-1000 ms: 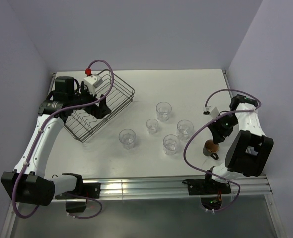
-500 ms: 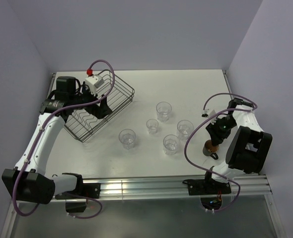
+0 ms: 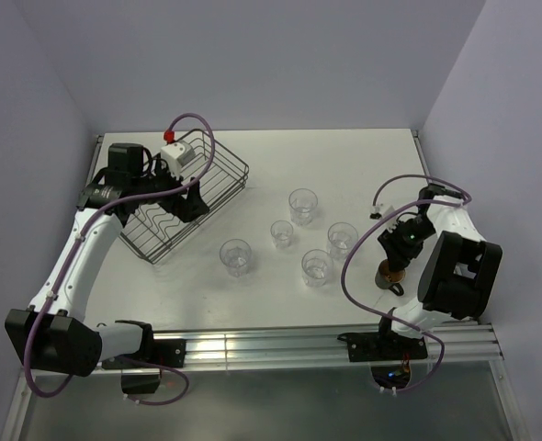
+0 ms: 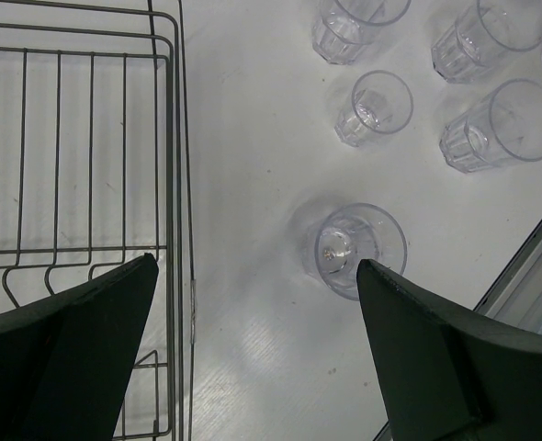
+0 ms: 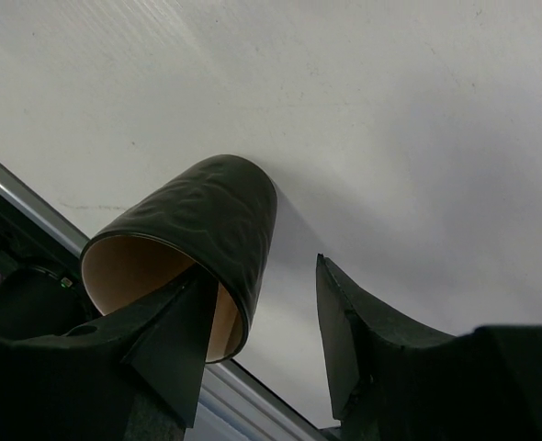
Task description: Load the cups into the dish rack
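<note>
Five clear ribbed glass tumblers (image 3: 282,233) and one dark brown handled mug (image 5: 207,220) on white surface (image 3: 344,165), outside black wire dish rack (image 3: 218,165). Right end effector (image 5: 262,271) apart, astride mug wall, unclamped; left end effector (image 4: 257,266) apart, empty. Risk of tipping mug on one-sided closure.

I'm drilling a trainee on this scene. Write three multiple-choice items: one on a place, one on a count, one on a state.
1. Where is the dark mug?
A) inside the dish rack
B) in the middle of the glasses
C) at the right gripper, apart from the glasses

2. How many clear glasses stand on the table?
A) three
B) five
C) seven

3. How is the left gripper?
A) open and empty
B) shut on a glass
C) shut on a rack wire

Answers: C, its rim lies between that gripper's fingers. B, five show in the top view. A, its fingers are wide apart with nothing held.
</note>
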Available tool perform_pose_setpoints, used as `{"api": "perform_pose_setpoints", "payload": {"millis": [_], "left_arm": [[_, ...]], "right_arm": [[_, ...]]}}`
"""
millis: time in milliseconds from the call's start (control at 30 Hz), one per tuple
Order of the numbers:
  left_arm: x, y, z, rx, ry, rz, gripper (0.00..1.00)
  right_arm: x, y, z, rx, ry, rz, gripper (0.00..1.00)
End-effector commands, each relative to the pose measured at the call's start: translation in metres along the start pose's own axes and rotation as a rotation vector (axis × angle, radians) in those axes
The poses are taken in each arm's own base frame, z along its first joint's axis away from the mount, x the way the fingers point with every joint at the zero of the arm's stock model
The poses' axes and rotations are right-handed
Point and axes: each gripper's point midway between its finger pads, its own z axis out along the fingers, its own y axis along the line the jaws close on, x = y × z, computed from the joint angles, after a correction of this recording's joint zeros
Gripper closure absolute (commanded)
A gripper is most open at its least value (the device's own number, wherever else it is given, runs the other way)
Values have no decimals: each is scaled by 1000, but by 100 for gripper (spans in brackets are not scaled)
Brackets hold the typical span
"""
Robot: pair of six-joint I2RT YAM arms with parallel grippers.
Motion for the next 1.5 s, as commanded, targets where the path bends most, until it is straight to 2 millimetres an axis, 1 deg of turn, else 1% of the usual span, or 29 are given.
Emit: {"api": "perform_pose_setpoints", "payload": {"millis": [0,133,300,433,533,633,733,767,833,867,900,933,967,1067,1167,1200,1233,1267,1300,1333,1367,1400,1433,1467], "left_arm": [[-8,-6,2,33,-33,18,1],[-6,-6,2,33,-29,19,1],[-3,-6,3,32,-23,17,1],[-2,-6,3,32,-19,18,1],[-2,-6,3,32,-18,17,1],[-1,-7,3,34,-17,13,1],[1,-7,4,38,-13,5,1],[2,-7,4,38,-8,1,1],[2,-7,4,36,-6,-1,1],[3,-6,5,35,-3,-3,1],[2,-6,4,34,-5,-3,1],[2,-6,4,34,-6,-4,1],[1,-7,3,35,-8,-3,1],[-1,-8,3,39,-11,-6,1],[-2,-10,2,45,-11,-10,1],[-2,-10,1,45,-12,-12,1],[-2,-11,1,47,-11,-12,1],[-4,-12,-1,47,-16,-10,1],[-4,-13,-1,48,-18,-19,1],[-6,-13,-2,46,-26,-21,1],[-8,-15,-2,54,-33,-22,1],[-11,-16,-3,61,-41,-35,1],[-14,-18,-4,68,-48,-42,1],[-20,-20,-5,82,-67,-42,1]], "right_arm": [[-8,0,-1,17,-23,-43,45],[-12,3,-1,8,-24,-64,45],[-10,4,3,3,-5,-83,46],[-9,8,7,-7,2,-95,48],[-4,11,11,-14,21,-103,53],[0,12,14,-13,31,-108,59],[2,14,16,-15,33,-113,69],[3,15,16,-19,35,-113,74],[4,17,17,-24,37,-119,79],[4,19,15,-25,36,-123,85],[4,19,14,-24,35,-125,87],[4,20,13,-25,36,-126,96],[4,21,11,-24,35,-124,100],[1,21,5,-6,27,-110,100],[-3,21,-6,6,5,-89,100],[-12,18,-16,17,-36,-88,100],[-15,16,-24,24,-65,-64,100],[-25,13,-41,39,-101,-55,100],[-37,13,-52,32,-167,-43,100],[-41,10,-62,24,-203,-1,100],[-53,9,-85,31,-245,9,100],[-61,9,-96,22,-286,21,100],[-75,12,-104,-18,-358,90,100],[-88,7,-121,16,-406,94,100]]}}
